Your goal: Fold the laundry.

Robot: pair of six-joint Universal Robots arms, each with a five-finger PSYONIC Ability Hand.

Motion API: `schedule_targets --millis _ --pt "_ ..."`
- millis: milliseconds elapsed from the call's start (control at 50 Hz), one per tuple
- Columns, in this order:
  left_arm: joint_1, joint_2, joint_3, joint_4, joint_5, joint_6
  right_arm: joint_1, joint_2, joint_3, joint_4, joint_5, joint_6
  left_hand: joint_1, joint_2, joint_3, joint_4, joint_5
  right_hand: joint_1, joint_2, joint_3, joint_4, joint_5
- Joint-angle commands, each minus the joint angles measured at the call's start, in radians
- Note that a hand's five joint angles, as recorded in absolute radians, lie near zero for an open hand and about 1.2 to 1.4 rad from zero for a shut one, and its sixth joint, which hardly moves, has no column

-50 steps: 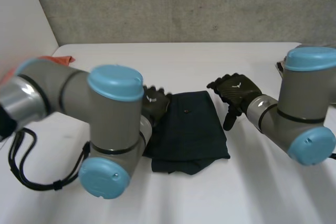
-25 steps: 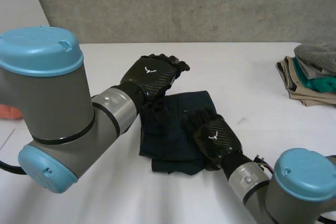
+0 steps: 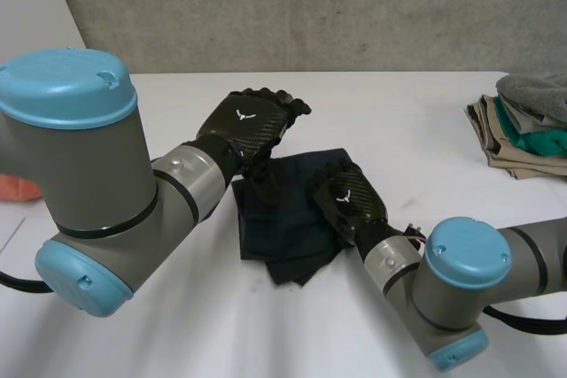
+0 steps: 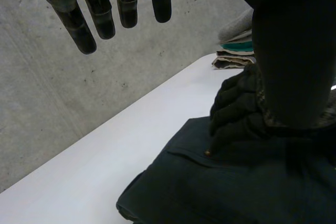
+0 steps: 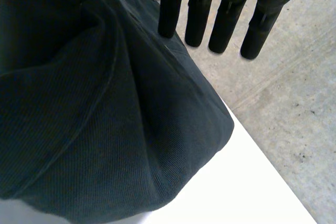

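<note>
Head view: dark garment (image 3: pixel 279 219) lies folded in the middle of the white table (image 3: pixel 416 121), between the two arms. Its long axis runs from the robot's side toward the far wall; the near end is rumpled to a point. Left hand (image 3: pixel 251 126) hovers over the far left corner, fingers (image 4: pixel 102 19) straight, holding nothing. Right hand (image 3: pixel 350 205) rests on the right edge. Its fingers (image 5: pixel 226 19) are straight, one tip touching the cloth, which bulges beside the palm. Stack of folded clothes (image 3: pixel 523 126) sits far right, well apart.

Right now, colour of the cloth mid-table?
The cloth is plain dark navy, near black; head view shows it best.
</note>
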Motion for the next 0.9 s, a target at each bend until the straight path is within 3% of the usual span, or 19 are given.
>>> schedule_targets --millis 20,60,280,360,500,660,780,900 --pt "0.002 0.000 -0.001 0.000 0.001 0.000 0.002 0.038 -0.076 0.005 -0.018 0.004 -0.012 -0.021 -0.021 -0.023 -0.042 0.565 0.580 0.571 0.571 0.641" --pt "0.002 0.000 -0.001 0.000 0.001 0.000 0.001 0.049 -0.106 0.005 -0.041 0.016 -0.012 -0.021 -0.021 -0.023 -0.042 0.918 0.933 0.923 0.924 0.994" --pt "0.000 0.003 0.033 0.007 0.002 0.000 -0.016 0.030 -0.258 0.042 -0.072 0.188 -0.012 -0.021 -0.021 -0.023 -0.042 0.920 0.936 0.926 0.926 0.996" --pt "-0.004 0.007 0.064 0.020 0.005 0.000 -0.085 -0.002 -0.332 0.047 -0.106 0.237 -0.012 -0.021 -0.021 -0.023 -0.042 0.920 0.936 0.926 0.926 0.996" --pt "-0.010 0.018 0.116 0.046 0.007 -0.006 -0.222 -0.068 -0.504 0.033 -0.150 0.323 -0.012 -0.021 -0.021 -0.023 -0.042 0.920 0.936 0.926 0.926 0.996" --pt "-0.029 0.020 0.177 0.047 0.043 -0.069 -0.452 -0.046 -0.777 0.021 -0.150 0.567 -0.006 -0.015 -0.015 -0.017 -0.036 0.920 0.936 0.926 0.926 0.996" --pt "-0.037 0.020 0.179 0.047 0.108 -0.086 -0.642 0.064 -0.945 0.005 -0.170 0.680 -0.006 -0.015 -0.015 -0.017 -0.036 0.920 0.936 0.926 0.926 0.996" --pt "-0.058 0.020 0.171 0.047 0.114 -0.107 -0.795 0.173 -0.978 0.004 -0.240 0.716 -0.006 -0.015 -0.015 -0.017 -0.036 0.920 0.936 0.926 0.926 0.996"
